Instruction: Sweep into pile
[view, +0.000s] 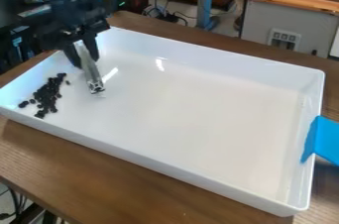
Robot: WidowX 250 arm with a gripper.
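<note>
The gripper (82, 55) hangs over the left part of the white tray (198, 119), shut on a slim, pale sweeping tool (90, 69). The tool points down at a slant, and its dark-marked lower end is at or just above the tray floor. Left of that end lie the small dark pieces (47, 94), spread in a loose elongated group near the tray's left corner. A few single pieces sit slightly apart from the group.
Raised walls run around the tray, which stands on a brown wooden table (99, 173). Blue tape (324, 140) crosses its right wall. Behind the table are a grey cabinet (281, 29) and a blue post (204, 2).
</note>
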